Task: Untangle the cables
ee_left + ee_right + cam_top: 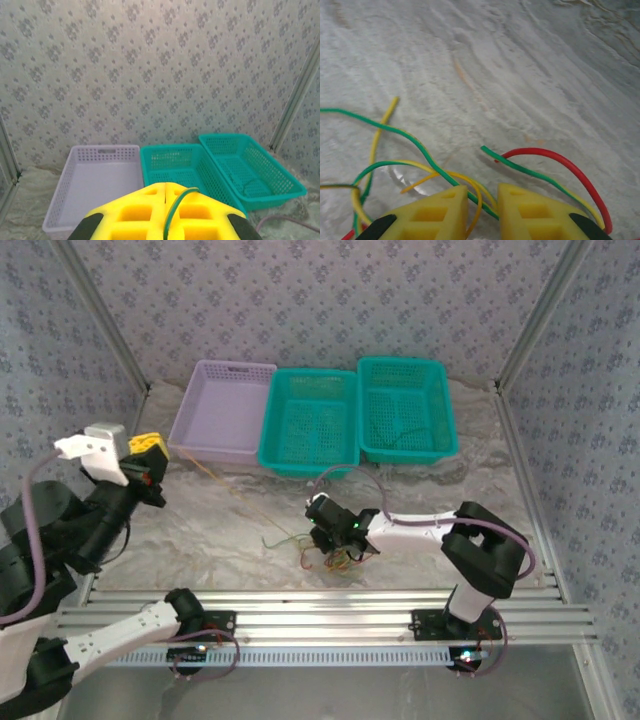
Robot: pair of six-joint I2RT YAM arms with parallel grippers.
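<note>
Right wrist cam has my right pincer [482,194] sitting low over the cables [380,131]. Its fingers are apart, with a green-yellow strand [420,145] running through the gap and nothing pinched yet. A red cable [560,161] arcs just to the right. On the top external view the tangle [335,558] lies on the tabletop [480,480] in front of a teal basket [300,466], apart from it. The left pincer [165,186] is up high and clenched on a green cable [175,210] (fingertips meet, strand looped between them). My take: clamp the right on one strand only and pin the knot down. Then draw the left away slowly, and stop if the whole bundle starts lifting
</note>
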